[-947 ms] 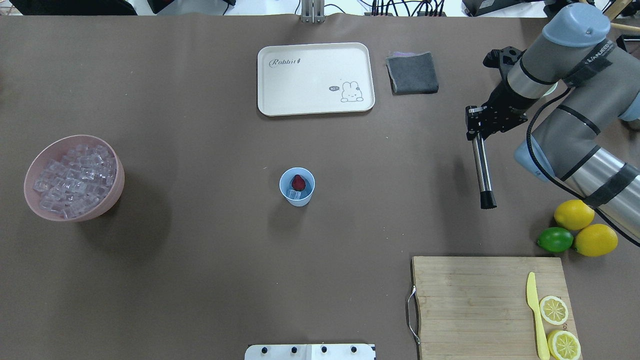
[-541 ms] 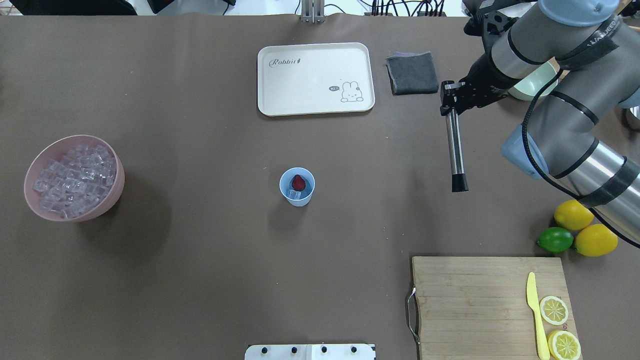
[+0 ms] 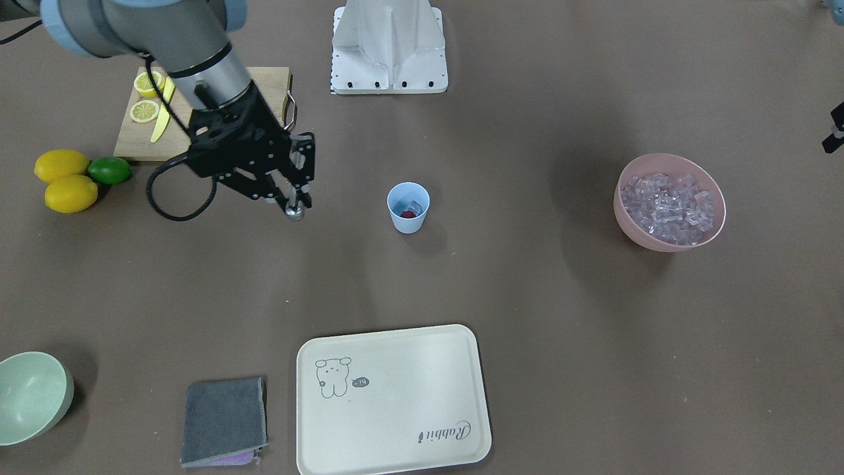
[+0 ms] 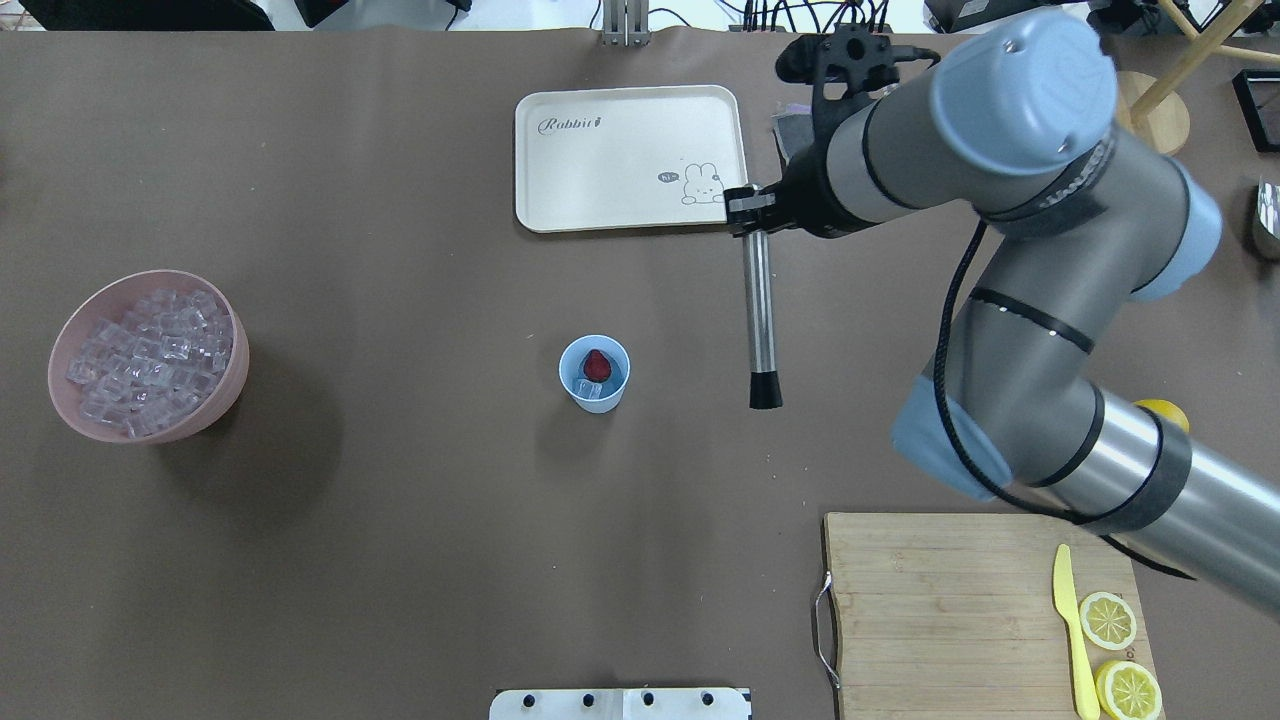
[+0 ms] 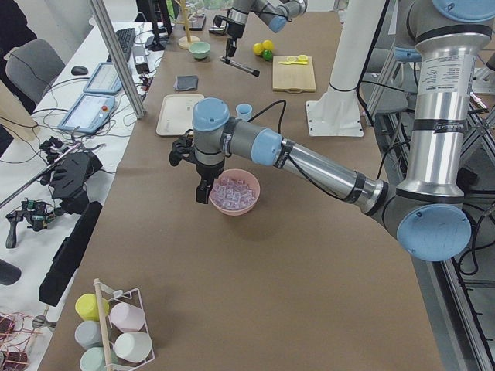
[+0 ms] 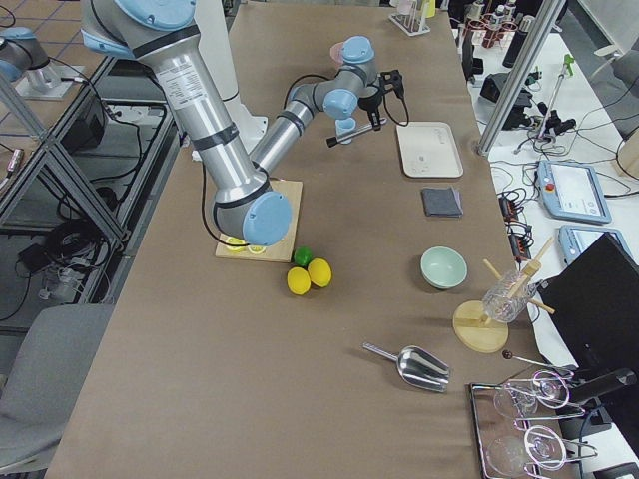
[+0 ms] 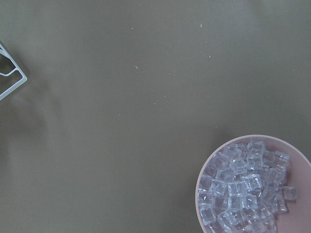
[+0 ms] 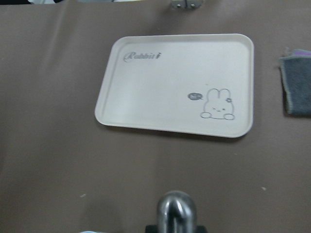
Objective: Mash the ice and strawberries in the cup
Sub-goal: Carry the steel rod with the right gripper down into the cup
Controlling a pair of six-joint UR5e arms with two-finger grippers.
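Right tool (image 4: 750, 212) clamped on a metal masher (image 4: 760, 310), held apart from the cup (image 4: 594, 373), on the robot's right of it | cup stands mid-way across the tabletop (image 4: 400, 520), holding one strawberry (image 4: 597, 364) and ice cubes (image 4: 594, 392) | left tool (image 5: 203, 189) hangs beside a pink bowl (image 4: 232, 385) of more cubes; its fingers are wide apart.

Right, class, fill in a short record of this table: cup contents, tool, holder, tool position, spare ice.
cup: upright, mid-table
contents: strawberry and ice
tool: muddler, metal with a black tip
holder: right gripper, closed on the muddler's top end
tool position: beside the cup, not in it
spare ice: heaped in pink bowl
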